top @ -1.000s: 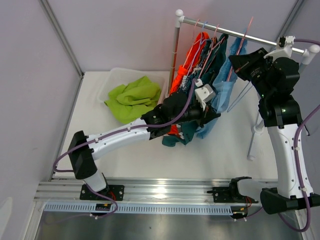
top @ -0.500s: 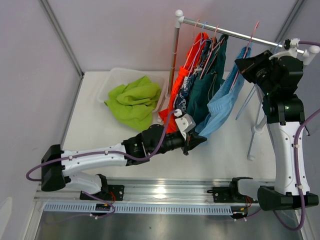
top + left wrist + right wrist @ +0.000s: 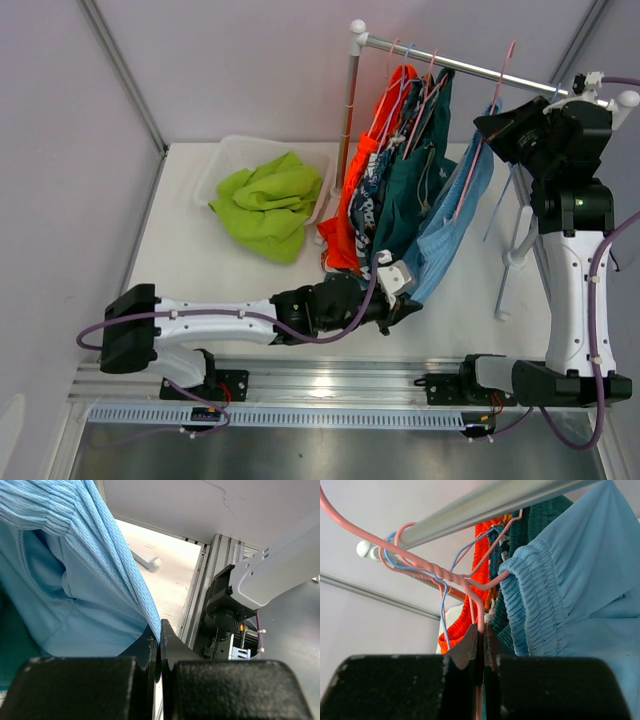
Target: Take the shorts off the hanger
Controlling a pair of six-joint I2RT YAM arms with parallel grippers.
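The light blue shorts (image 3: pixel 455 215) hang stretched from a pink hanger (image 3: pixel 487 110) held off the rail. My left gripper (image 3: pixel 408 300) is shut on their waistband near the table's front; the blue fabric (image 3: pixel 90 580) runs up from its tips (image 3: pixel 159 632). My right gripper (image 3: pixel 497 125) is shut on the pink hanger (image 3: pixel 470 587) just below the rail (image 3: pixel 485 505), beside the waistband (image 3: pixel 540 600). Orange (image 3: pixel 350 200), printed (image 3: pixel 375 195) and dark teal shorts (image 3: pixel 410 195) hang further left. The lime green shorts (image 3: pixel 265 200) lie in the tray.
A clear plastic tray (image 3: pixel 228 152) sits at the back left of the table. The metal rack's post (image 3: pixel 352 100) stands mid-back and its right leg (image 3: pixel 510 265) beside my right arm. The aluminium base rail (image 3: pixel 330 375) runs along the front edge.
My left gripper has pulled the light blue shorts' waistband down and toward the front, then slightly right. My right gripper has shifted right along the rail with the pink hanger.
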